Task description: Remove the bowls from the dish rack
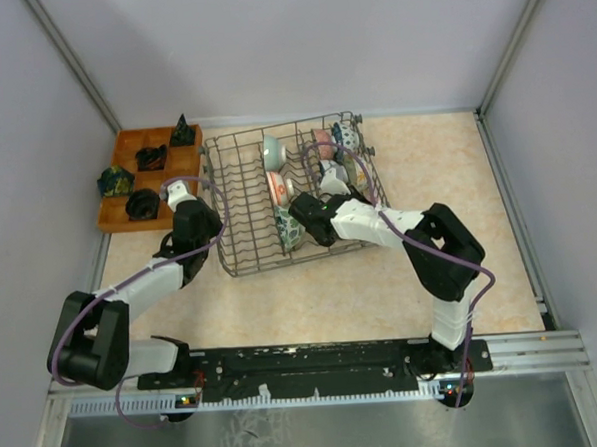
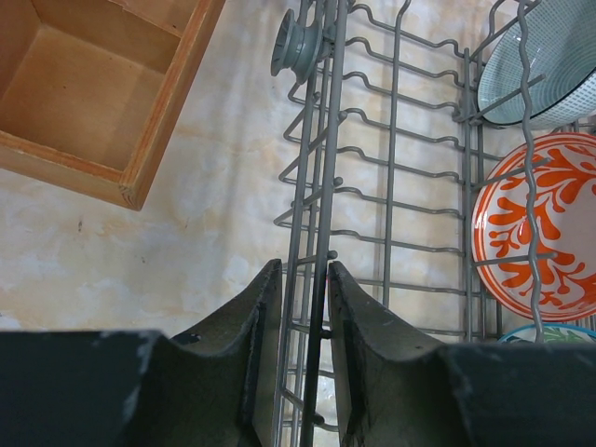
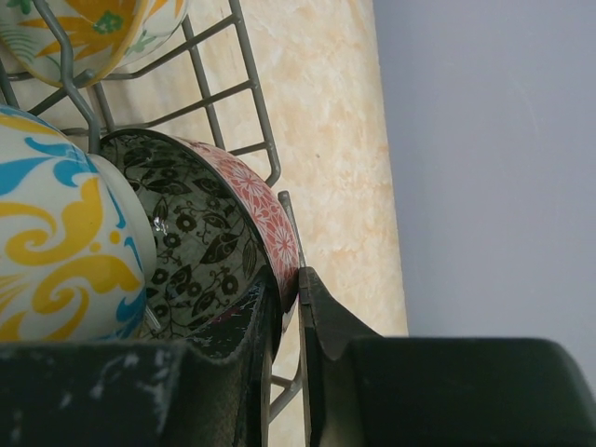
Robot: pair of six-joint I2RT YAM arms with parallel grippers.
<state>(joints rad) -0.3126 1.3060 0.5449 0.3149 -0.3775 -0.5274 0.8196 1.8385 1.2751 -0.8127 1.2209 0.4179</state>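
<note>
The orange-and-white bowl (image 2: 561, 216) and the wooden tray (image 2: 173, 101) run off the left wrist view's edges.

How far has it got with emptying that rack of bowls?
Nothing looks unloaded yet: no bowl shows outside the dish rack. In hand: the right gripper pinches the rim of a red-patterned bowl, while the left gripper is part open around the rack's edge wire, holding nothing. The other bowls all sit inside.
</note>
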